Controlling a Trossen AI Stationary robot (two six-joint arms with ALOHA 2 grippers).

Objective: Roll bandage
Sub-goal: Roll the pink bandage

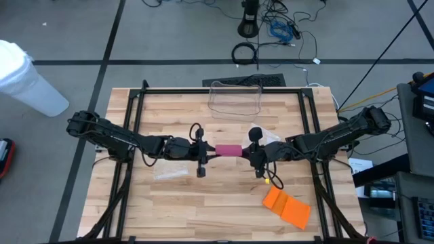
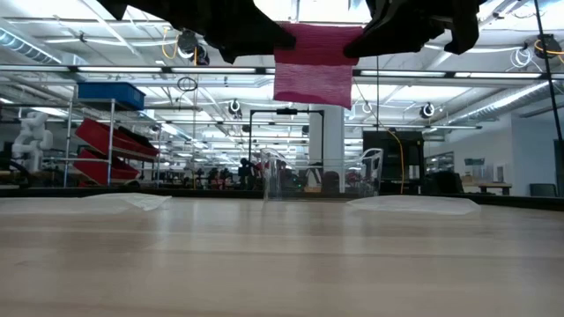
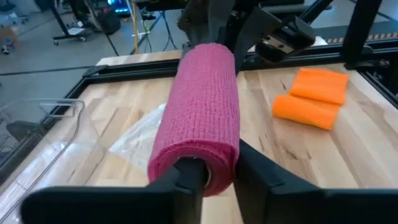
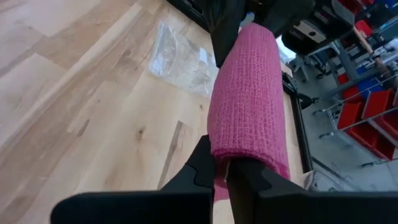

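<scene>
A: Arm pose. Both arms reach inward from the bench's [image 1: 169,203] two sides and meet near its middle. The left gripper [image 1: 203,150] and the right gripper [image 1: 254,152] face each other, level, with the pink bandage [image 1: 228,150] spanning the gap between them, held clear above the wood.

B: Edges and room. In the low view the bandage [image 2: 313,63] hangs well above the bench surface, a loose flap drooping below the roll. A clear plastic container [image 1: 235,99] stands toward the far edge; an orange bandage lies loosely folded near the right front, well apart from the grippers. A clear plastic wrapper [image 1: 169,171] lies flat beneath the left arm, and another [image 1: 271,137] beside the right gripper.

A: Jaws. In the left wrist view the left jaws stand narrow, one finger [image 3: 186,180] entering the roll's hollow end. In the right wrist view the right jaws are pinched tight on the bandage's [image 4: 249,99] other end.
</scene>
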